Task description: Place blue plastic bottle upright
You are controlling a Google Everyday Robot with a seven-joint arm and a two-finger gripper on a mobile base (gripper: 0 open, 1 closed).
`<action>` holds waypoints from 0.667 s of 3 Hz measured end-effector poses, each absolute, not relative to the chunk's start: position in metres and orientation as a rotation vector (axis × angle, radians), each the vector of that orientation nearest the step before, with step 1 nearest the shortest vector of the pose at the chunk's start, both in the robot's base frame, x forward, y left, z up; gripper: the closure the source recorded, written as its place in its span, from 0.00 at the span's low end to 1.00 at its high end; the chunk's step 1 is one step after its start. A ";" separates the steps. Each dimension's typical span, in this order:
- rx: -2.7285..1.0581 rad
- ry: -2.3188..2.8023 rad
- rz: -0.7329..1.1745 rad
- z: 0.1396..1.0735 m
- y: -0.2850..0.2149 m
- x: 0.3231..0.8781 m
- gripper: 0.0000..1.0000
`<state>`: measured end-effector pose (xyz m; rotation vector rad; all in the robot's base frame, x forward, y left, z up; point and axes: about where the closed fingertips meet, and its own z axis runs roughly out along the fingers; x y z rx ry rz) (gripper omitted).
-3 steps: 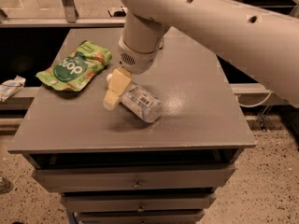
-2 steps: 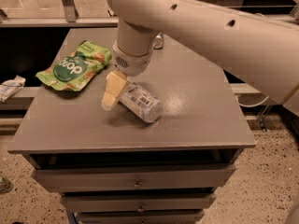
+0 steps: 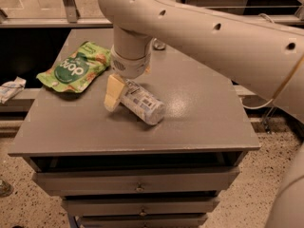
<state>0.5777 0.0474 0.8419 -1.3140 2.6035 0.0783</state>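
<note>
The blue plastic bottle (image 3: 142, 104) lies on its side near the middle of the grey cabinet top (image 3: 199, 113), its pale printed label facing up and its near end pointing front right. My gripper (image 3: 122, 98) hangs straight down from the large cream arm (image 3: 199, 27) and is at the bottle's far-left end, touching it. The bottle's cap end is hidden under the wrist.
A green pouch (image 3: 76, 71) lies flat at the back left of the top. A small round object (image 3: 159, 45) sits at the back, mostly behind the arm. A white item (image 3: 10, 88) lies on a lower ledge to the left. Drawers (image 3: 137, 180) are below the front edge.
The upper arm has swung to the left over the cabinet. The gripper stays at the bottle's far-left end. The bottle and the pouch have not moved.
</note>
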 end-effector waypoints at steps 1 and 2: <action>-1.271 2.631 0.039 0.840 0.048 0.584 0.38; -1.235 2.628 0.012 0.847 0.046 0.589 0.69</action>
